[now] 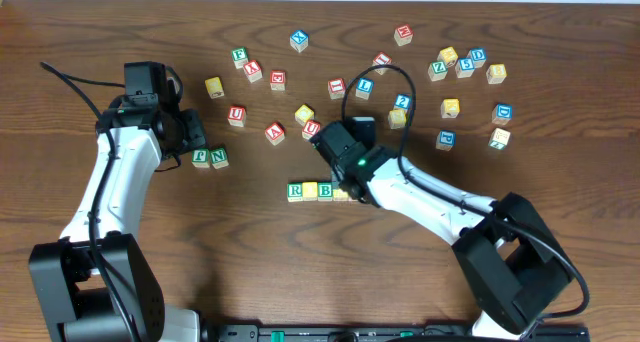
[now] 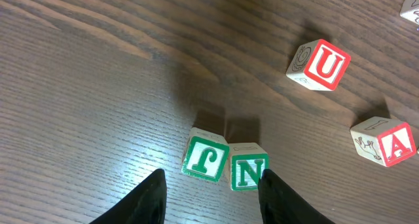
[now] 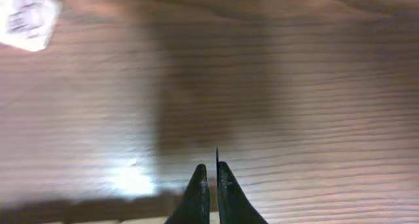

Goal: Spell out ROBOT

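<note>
On the dark wooden table (image 1: 100, 22), a row of small wooden letter cubes (image 1: 310, 190) sits in front (green R, yellow, green B, one half hidden). The right gripper (image 3: 211, 168) is pinched shut on nothing. The left gripper (image 2: 213, 173) has its fingers apart, holding nothing.

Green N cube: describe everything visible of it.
The N cube is small and wooden, with pale sides and a top face framed green with a green N, resting flat on the dark wood table. Its side meets the green J cube; one of the left tool's fingers ends at its other corner, contact unclear.
</note>
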You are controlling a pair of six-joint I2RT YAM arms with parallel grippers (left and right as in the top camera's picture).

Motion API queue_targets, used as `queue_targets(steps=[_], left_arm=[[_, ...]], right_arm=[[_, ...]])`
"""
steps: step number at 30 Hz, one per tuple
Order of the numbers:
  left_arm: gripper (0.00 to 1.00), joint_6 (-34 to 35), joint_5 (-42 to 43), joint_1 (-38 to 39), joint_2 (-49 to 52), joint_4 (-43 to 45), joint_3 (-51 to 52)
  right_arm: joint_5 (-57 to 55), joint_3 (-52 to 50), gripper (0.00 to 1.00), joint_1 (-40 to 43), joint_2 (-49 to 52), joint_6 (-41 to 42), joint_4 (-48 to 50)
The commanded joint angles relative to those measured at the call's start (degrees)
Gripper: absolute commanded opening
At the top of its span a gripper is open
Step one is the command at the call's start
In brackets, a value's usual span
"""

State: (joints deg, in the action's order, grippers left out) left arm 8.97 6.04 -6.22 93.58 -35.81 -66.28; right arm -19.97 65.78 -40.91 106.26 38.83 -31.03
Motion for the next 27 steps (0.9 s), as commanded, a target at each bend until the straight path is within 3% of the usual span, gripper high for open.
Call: queue_targets(steps=[1,7,27], left_arm=[[0.45,-0.39,-0.24,-0.04,-0.48,-0.15,-1.03],[0.45,-0.39,-0.24,-0.04,-0.46,-0.15,-1.03],[0.45,-0.39,-0.24,-0.04,-0.46,-0.15,-1.03]], right_arm=[[-2.40,0.04,0.01,2.21,0.74,2.67,-2.69],[5.73,0.04,0.01,2.38,0.74,5.88,-8.63],[6.84,0.04,0.01,1.09,0.74,7.45,-8.59]])
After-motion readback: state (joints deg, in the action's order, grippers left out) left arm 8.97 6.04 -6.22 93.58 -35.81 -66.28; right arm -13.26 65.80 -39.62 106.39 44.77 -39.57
